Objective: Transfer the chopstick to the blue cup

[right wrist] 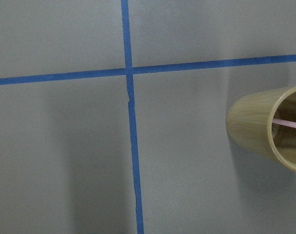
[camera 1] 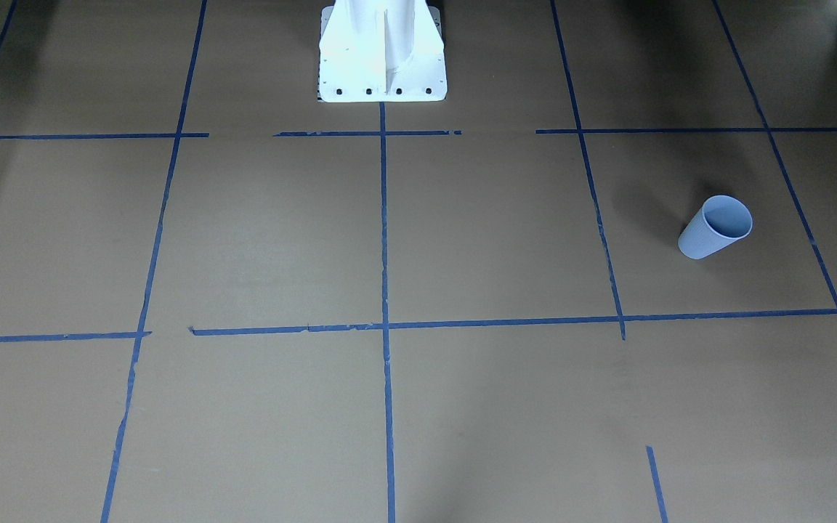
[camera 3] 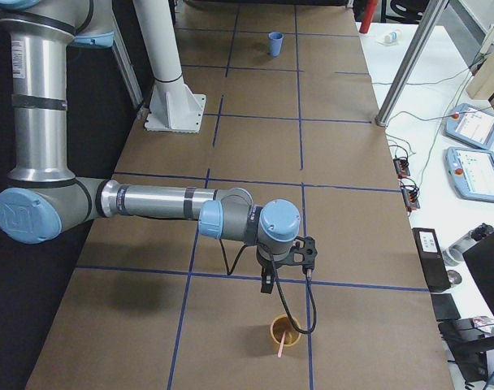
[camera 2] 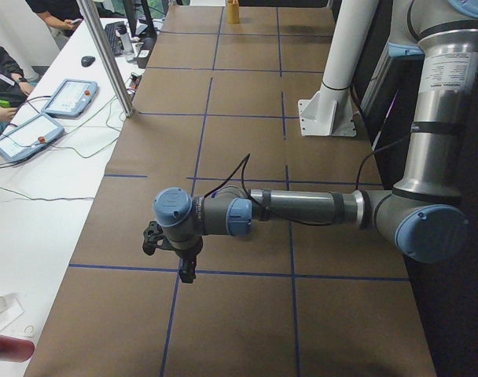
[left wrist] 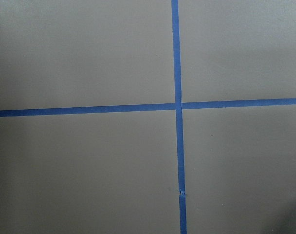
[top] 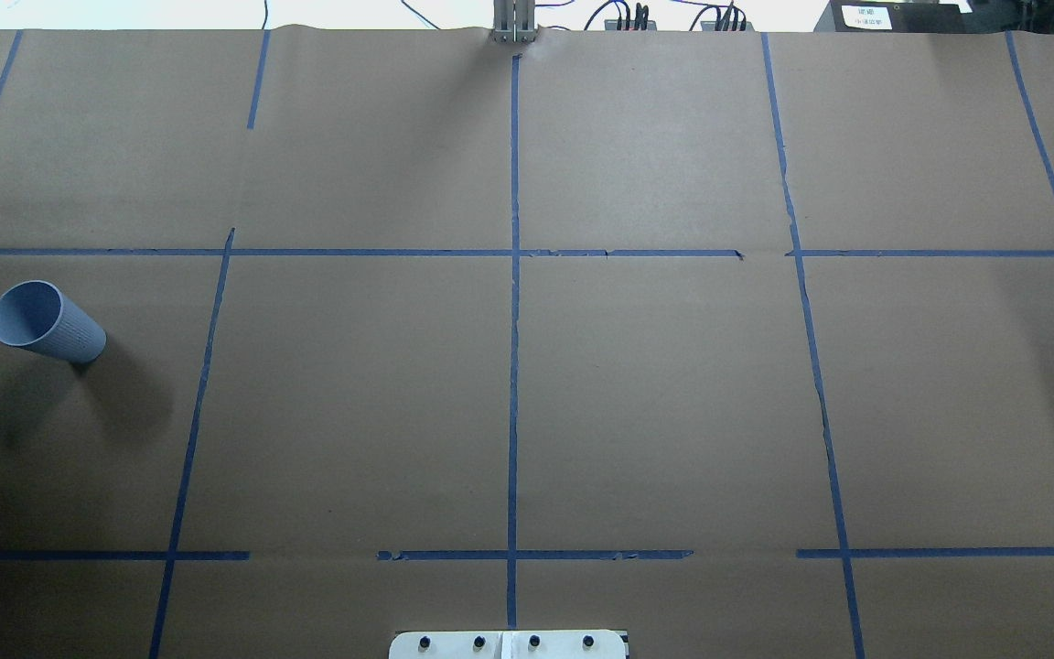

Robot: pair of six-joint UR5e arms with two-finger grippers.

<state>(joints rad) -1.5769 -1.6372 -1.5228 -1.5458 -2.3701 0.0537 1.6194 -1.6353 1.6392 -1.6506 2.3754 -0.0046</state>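
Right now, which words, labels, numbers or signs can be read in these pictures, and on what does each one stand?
No text can be read with certainty.
White label on the black box at the table's far edge: blurred.
Left-arm sticker: printed lines, too small.
Right-arm sticker: printed lines, too small.
Pendant screen on the side desk: too small.

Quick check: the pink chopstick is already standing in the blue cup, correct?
Not quite. The pink chopstick is standing in the tan cup, not the blue one, as the exterior right view shows. The blue cup looks empty in the overhead exterior view.
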